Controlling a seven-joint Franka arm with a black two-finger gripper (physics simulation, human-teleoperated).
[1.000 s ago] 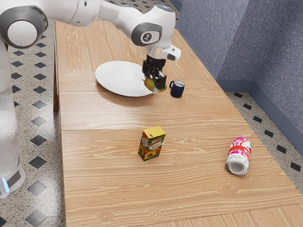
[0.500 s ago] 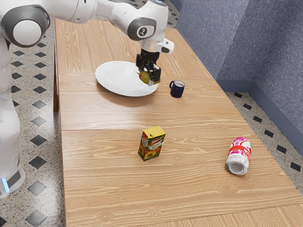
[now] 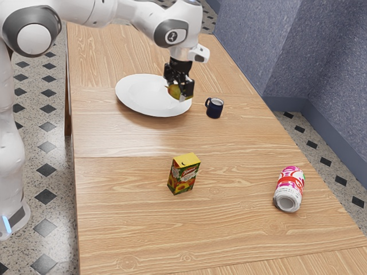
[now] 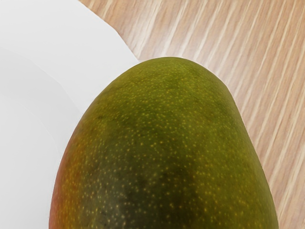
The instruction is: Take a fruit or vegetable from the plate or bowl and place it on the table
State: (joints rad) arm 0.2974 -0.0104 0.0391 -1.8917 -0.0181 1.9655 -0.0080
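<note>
From beside the white metal arm [image 3: 86, 12], we look slantwise down toward the round white plate [image 3: 137, 94], well apart; in the wrist view, closely down at its edge. Both share this edge and the brown wooden table [image 3: 126, 206].

A wooden table [image 3: 129, 223] carries a plate [image 3: 137, 94], mug [image 3: 214, 109], juice carton [image 3: 183, 175] and can [image 3: 289, 188].

We can read no word for certain: pale lettering crosses the carton [image 3: 183, 176] on the near bench [image 3: 126, 229], pink and pale lettering marks the can [image 3: 290, 186] at the exterior view's right, and a small round logo [image 3: 172, 36] sits on the far arm [image 3: 184, 20]
</note>
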